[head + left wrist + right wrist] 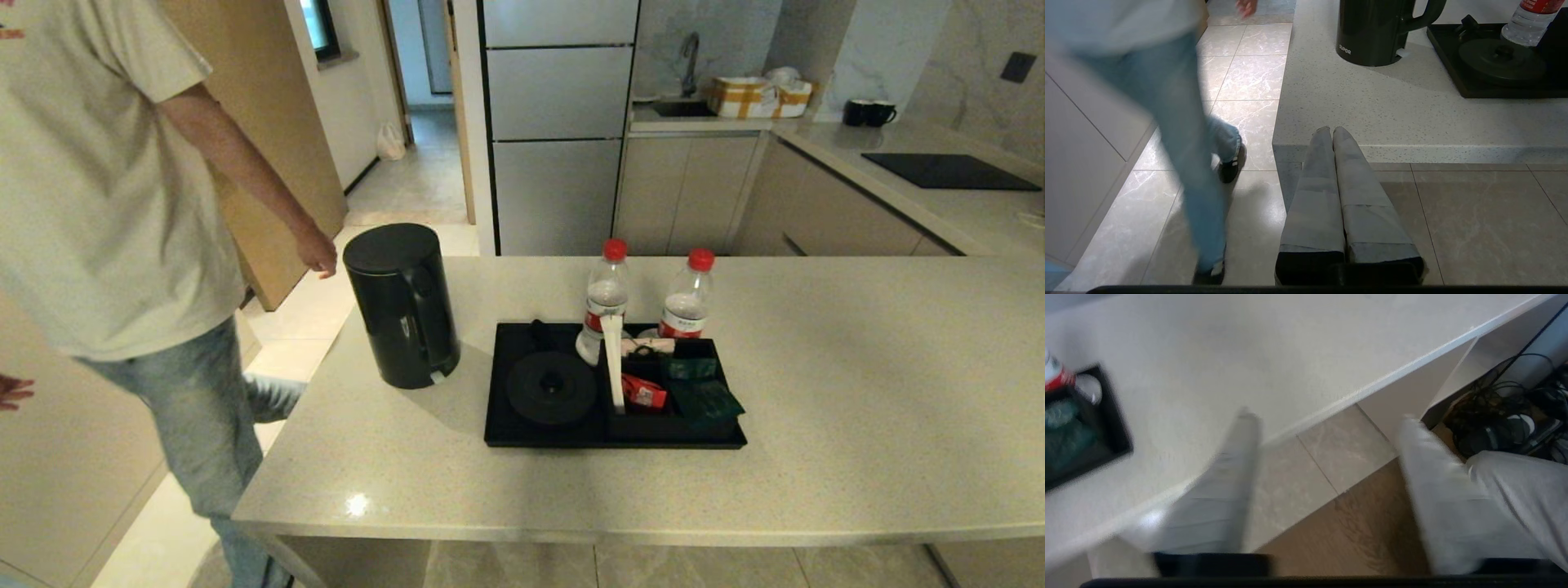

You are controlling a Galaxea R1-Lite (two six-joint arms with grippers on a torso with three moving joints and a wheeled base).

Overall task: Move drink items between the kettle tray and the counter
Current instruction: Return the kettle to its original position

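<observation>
The black kettle (400, 306) stands on the speckled counter (816, 392), just left of the black kettle tray (500, 408); its round base (552, 388) is bare. Two red-capped water bottles (605, 302) (686, 298) stand at the tray's back edge. Neither gripper shows in the head view. My left gripper (1332, 130) is shut and empty, low at the counter's front edge, with the kettle (1372, 32) and the tray (1457, 81) beyond it. My right gripper (1327, 416) is open and empty by the counter edge (1331, 404), right of the tray (1118, 433).
A person (106, 204) in jeans stands at the counter's left end, a hand near the kettle; their legs (1180, 122) pass close to my left gripper. Sachets (694, 392) fill the tray's boxed section. A second counter with a cooktop (951, 171) lies far right. Cables (1506, 416) sit below.
</observation>
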